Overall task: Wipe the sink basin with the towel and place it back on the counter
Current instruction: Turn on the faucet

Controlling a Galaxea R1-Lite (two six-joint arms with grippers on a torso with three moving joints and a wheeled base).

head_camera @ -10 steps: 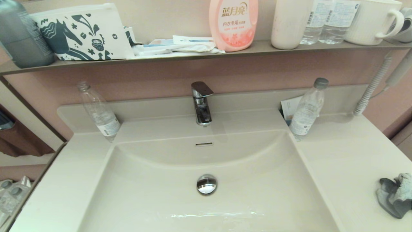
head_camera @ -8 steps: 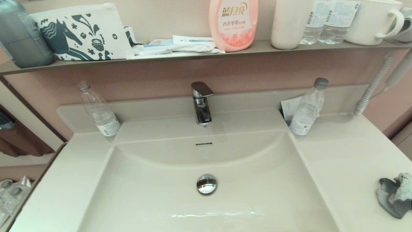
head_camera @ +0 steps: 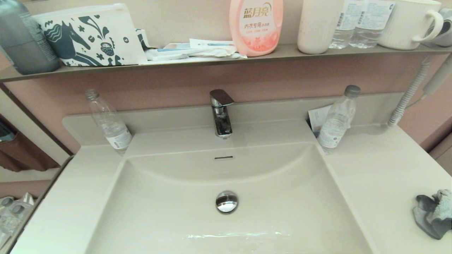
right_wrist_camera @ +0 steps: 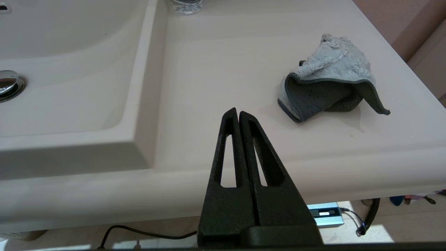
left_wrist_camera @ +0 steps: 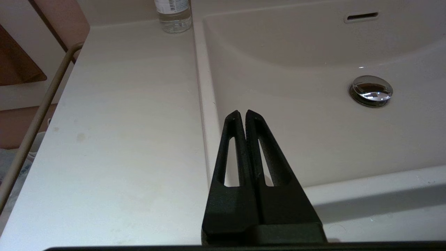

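Note:
The cream-white sink basin [head_camera: 159, 211] fills the middle of the head view, with its chrome drain plug [head_camera: 226, 201] and slot overflow [head_camera: 224, 157]. The towel [head_camera: 432, 213], dark grey with a pale fluffy side, lies crumpled on the counter [head_camera: 381, 176] at the far right edge. In the right wrist view the towel [right_wrist_camera: 327, 83] sits a short way beyond my right gripper [right_wrist_camera: 238, 113], which is shut and empty over the counter's front edge. My left gripper [left_wrist_camera: 241, 114] is shut and empty above the basin's left rim. Neither arm shows in the head view.
A chrome faucet [head_camera: 220, 113] stands behind the basin. Clear bottles stand on the counter at back left [head_camera: 107, 121] and back right [head_camera: 337, 120]. The brown wall shelf [head_camera: 219, 60] carries a horse pouch, a pink detergent bottle and cups. A coiled cord [head_camera: 406, 98] hangs at right.

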